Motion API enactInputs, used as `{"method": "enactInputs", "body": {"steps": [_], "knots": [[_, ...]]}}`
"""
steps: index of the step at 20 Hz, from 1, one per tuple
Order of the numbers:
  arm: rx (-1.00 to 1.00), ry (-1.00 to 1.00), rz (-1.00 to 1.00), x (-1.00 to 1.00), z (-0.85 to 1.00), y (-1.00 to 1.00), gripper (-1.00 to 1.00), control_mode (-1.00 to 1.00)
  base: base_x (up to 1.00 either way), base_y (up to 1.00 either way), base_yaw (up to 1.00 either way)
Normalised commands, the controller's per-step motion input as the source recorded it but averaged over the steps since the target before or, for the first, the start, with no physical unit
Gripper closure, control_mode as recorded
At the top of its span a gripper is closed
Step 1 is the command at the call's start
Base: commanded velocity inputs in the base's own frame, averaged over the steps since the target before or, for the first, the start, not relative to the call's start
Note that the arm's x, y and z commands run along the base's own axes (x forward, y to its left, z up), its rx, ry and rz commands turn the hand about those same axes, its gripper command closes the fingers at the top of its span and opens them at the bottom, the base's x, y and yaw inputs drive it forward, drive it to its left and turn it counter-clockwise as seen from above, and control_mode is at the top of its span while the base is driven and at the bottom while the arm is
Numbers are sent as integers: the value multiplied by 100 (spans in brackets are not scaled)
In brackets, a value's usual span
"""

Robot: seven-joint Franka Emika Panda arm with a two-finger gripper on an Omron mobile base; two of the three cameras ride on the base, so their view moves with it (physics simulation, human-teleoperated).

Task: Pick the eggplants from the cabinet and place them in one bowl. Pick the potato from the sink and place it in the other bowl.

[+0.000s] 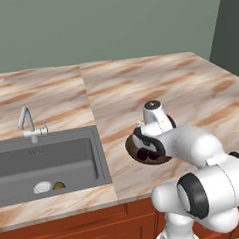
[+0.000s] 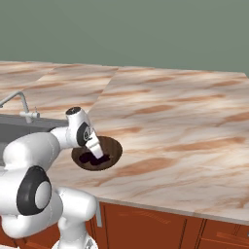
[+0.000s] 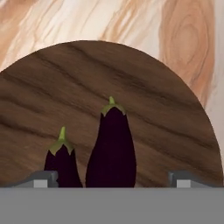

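Two dark purple eggplants, a longer one (image 3: 111,148) and a shorter one (image 3: 63,162), lie side by side in the wide dark brown wooden bowl (image 3: 109,74). My gripper (image 3: 113,180) hangs open just above them, one fingertip on each side, holding nothing. From the base the bowl (image 2: 111,147) sits on the counter right of the sink (image 1: 49,158), with the gripper (image 2: 96,150) over it. The potato (image 1: 59,186) rests on the sink floor near the front. The other bowl is out of view.
A small white round object (image 1: 42,187) lies beside the potato. A slim silver faucet (image 1: 26,122) stands behind the sink. Marble counter (image 2: 185,116) stretches to the right and back to a grey-green wall. Reddish-brown cabinet fronts run below the counter's edge.
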Motion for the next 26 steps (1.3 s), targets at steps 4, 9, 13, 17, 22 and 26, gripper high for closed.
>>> {"method": "enactInputs", "body": {"steps": [4, 9, 13, 17, 22, 26], "knots": [[-3, 0, 0, -24, 43, 6, -100, -100, 0, 0, 0], [-1, 0, 0, -21, 44, 5, -100, -100, 0, 0, 0], [0, 2, 0, -27, 40, 0, -100, -100, 0, 0, 0], [0, 7, 13, -38, 27, 0, -100, -100, 0, 0, 0], [0, 8, 27, -39, 17, 0, -100, -100, 0, 0, 0], [0, 9, 24, -32, 18, 5, -100, -100, 0, 0, 0]]}}
